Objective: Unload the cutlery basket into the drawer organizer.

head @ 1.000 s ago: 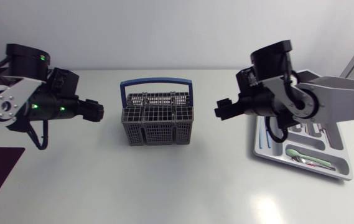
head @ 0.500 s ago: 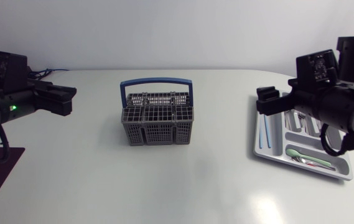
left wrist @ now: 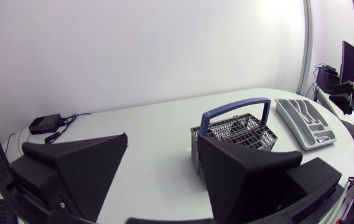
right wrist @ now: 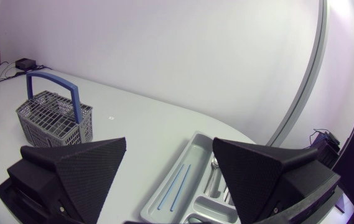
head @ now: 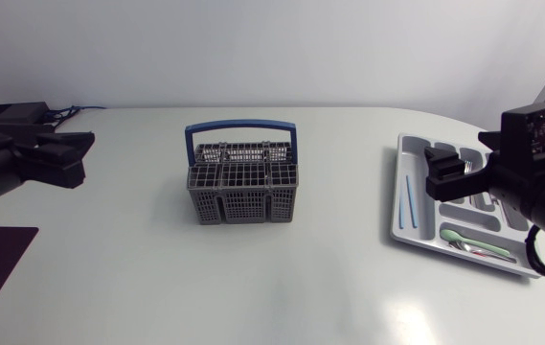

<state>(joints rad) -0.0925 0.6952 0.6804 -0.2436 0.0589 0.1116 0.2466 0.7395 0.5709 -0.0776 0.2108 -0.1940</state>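
Grey cutlery basket (head: 242, 192) stands mid-table, drawer organizer (head: 423, 228) at right; left gripper (left wrist: 163, 138) and right gripper (right wrist: 170, 141) both gape apart.

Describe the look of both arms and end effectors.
Left arm: matte black, a green light, a looping black cable. Right arm: matte black, black cable loop. Left end effector and right end effector: two broad black wedge fingers each, finely textured.

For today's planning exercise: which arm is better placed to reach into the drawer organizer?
Probably right: its open end effector hangs at the drawer organizer; the cutlery basket separates the left arm from it.
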